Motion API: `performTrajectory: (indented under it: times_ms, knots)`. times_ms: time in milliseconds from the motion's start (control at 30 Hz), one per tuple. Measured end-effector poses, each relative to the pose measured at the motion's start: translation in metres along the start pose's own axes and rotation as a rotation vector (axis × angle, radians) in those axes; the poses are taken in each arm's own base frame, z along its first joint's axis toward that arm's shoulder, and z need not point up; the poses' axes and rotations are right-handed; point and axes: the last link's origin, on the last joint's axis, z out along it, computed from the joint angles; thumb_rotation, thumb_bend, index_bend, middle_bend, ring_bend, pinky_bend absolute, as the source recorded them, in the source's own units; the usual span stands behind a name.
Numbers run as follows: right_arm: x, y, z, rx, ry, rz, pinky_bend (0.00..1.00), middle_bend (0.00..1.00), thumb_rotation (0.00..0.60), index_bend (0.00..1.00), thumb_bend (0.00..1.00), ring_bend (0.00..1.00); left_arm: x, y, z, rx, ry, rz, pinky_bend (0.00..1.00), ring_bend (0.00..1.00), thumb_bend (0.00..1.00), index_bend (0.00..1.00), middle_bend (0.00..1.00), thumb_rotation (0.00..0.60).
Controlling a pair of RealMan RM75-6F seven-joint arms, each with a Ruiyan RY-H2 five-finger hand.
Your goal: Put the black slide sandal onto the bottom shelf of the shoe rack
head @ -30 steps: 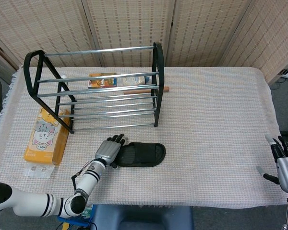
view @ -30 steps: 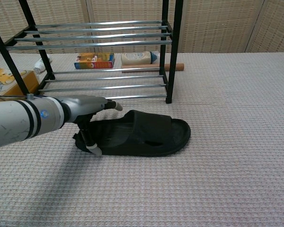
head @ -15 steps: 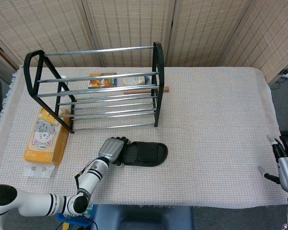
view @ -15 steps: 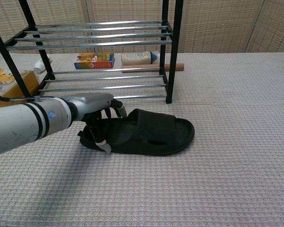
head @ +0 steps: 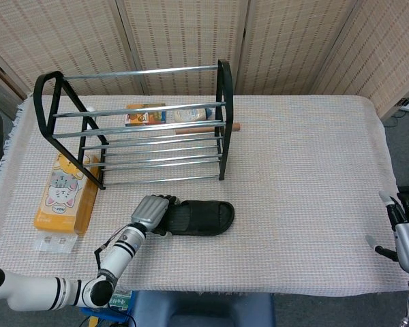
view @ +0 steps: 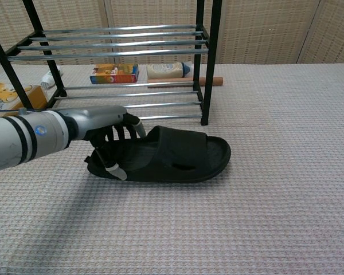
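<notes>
The black slide sandal (head: 203, 217) (view: 178, 158) is held slightly above the cloth just in front of the shoe rack (head: 133, 129) (view: 126, 63), toe to the right. My left hand (head: 150, 213) (view: 112, 143) grips its heel end, fingers on the far side and thumb on the near side, and the whole sandal looks slightly raised in the chest view. The rack's bottom shelf (view: 132, 106) of metal bars stands bare behind it. My right hand (head: 407, 235) hangs at the table's right edge, fingers apart, holding nothing.
An orange cat-print box (head: 65, 192) lies left of the rack. Behind the rack are a small colourful box (view: 113, 73), a pale bottle (view: 167, 70) and a wooden stick (view: 212, 81). Woven screens close off the back.
My left hand closed around the sandal's heel, pushed it a little right, then drew it back left and lifted the whole sandal slightly.
</notes>
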Motion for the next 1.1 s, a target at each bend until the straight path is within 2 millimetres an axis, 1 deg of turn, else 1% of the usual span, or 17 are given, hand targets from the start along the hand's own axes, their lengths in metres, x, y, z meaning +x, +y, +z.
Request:
performTrajectory:
  times_ms: [133,267,500,600,700,833,1100]
  knots:
    - [0.000,0.000,0.000,0.004,0.001,0.001,0.15,0.15,0.600,0.00,0.20,0.10,0.013,-0.008,-0.002,0.037,0.033,-0.050,0.39,0.33,0.11,0.39,0.35,0.600]
    - [0.000,-0.002,0.001,0.010,0.002,0.002,0.15,0.15,0.600,0.00,0.20,0.10,0.021,-0.015,0.000,0.081,0.048,-0.107,0.44,0.34,0.11,0.39,0.35,0.600]
    - [0.000,-0.004,0.002,0.021,-0.002,0.003,0.15,0.15,0.600,0.00,0.20,0.10,0.032,-0.026,0.009,0.187,0.066,-0.176,0.45,0.34,0.11,0.39,0.35,0.600]
    - [-0.001,-0.004,0.002,0.022,-0.004,0.003,0.15,0.15,0.600,0.00,0.20,0.10,0.037,-0.029,0.015,0.227,0.072,-0.202,0.47,0.35,0.11,0.39,0.35,0.600]
    - [-0.001,-0.004,0.002,0.023,-0.006,0.005,0.15,0.15,0.600,0.00,0.20,0.10,0.041,-0.029,0.020,0.259,0.079,-0.225,0.50,0.36,0.11,0.39,0.36,0.600]
    - [-0.001,-0.003,0.002,0.020,-0.008,0.005,0.15,0.15,0.600,0.00,0.20,0.10,0.045,-0.027,0.027,0.294,0.089,-0.244,0.50,0.36,0.11,0.39,0.36,0.600]
    - [-0.003,-0.001,0.001,0.018,-0.014,0.007,0.15,0.16,0.600,0.00,0.20,0.10,0.049,-0.023,0.039,0.369,0.120,-0.226,0.50,0.36,0.11,0.39,0.36,0.600]
